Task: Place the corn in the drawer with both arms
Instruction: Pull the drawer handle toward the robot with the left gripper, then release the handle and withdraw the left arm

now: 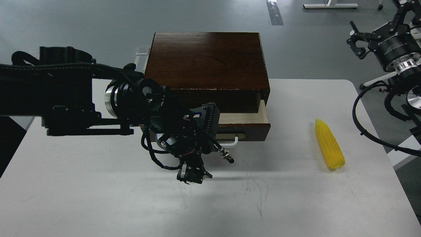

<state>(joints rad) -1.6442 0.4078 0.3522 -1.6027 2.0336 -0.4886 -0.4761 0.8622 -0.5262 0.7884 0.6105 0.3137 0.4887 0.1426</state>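
The yellow corn (pixel 329 144) lies on the white table at the right, pointed end away from me. The dark brown wooden box (pixel 207 59) stands at the table's back. Its drawer (pixel 245 126) is pulled partly out and shows pale wood inside. The right end of the white handle (pixel 234 141) shows; the rest is hidden behind my left arm. My left gripper (pixel 192 174) hangs in front of the drawer's left half, low over the table, too dark to read. My right gripper (pixel 354 39) is raised off the table's right edge, open and empty, far from the corn.
The white table (pixel 98 197) runs left and toward me, with faint scuff marks near the middle. Black cables (pixel 361 125) of the right arm hang past the table's right edge. Grey floor lies behind the box.
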